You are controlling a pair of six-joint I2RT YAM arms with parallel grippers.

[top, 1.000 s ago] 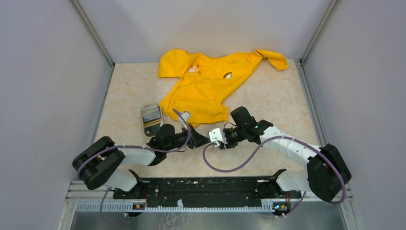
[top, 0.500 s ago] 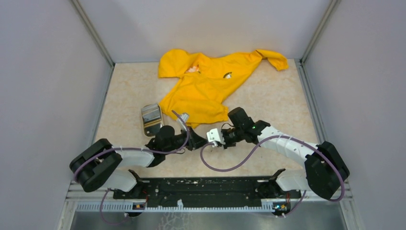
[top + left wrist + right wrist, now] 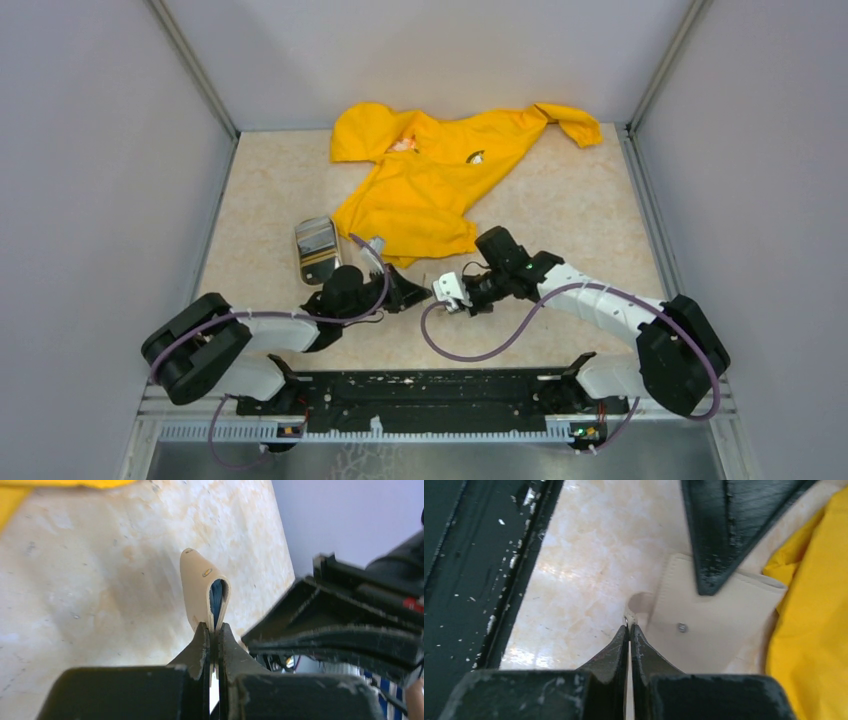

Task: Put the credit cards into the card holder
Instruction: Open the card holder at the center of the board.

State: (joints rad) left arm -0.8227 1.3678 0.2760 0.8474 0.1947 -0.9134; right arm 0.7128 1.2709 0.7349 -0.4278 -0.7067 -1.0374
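Note:
The tan card holder [image 3: 202, 587] is held edge-on above the table, its blue inside showing in the gap. My left gripper [image 3: 214, 630] is shut on its near edge. In the right wrist view its flat face [image 3: 719, 630] shows a small snap dot. My right gripper [image 3: 630, 626] is shut on the small tab at the holder's corner. In the top view the two grippers meet tip to tip, left [image 3: 415, 293] and right [image 3: 434, 291]. The credit cards [image 3: 317, 247] lie as a striped stack in a silver tray to the left of both grippers.
A yellow garment [image 3: 430, 180] [image 3: 814, 605] is spread over the back middle of the table, and its hem reaches just behind the grippers. The black base rail [image 3: 430, 395] runs along the near edge. Grey walls close in both sides.
Both grippers have shifted slightly left and toward the near edge while still pinching the card holder between them. The cards and the garment have not moved.

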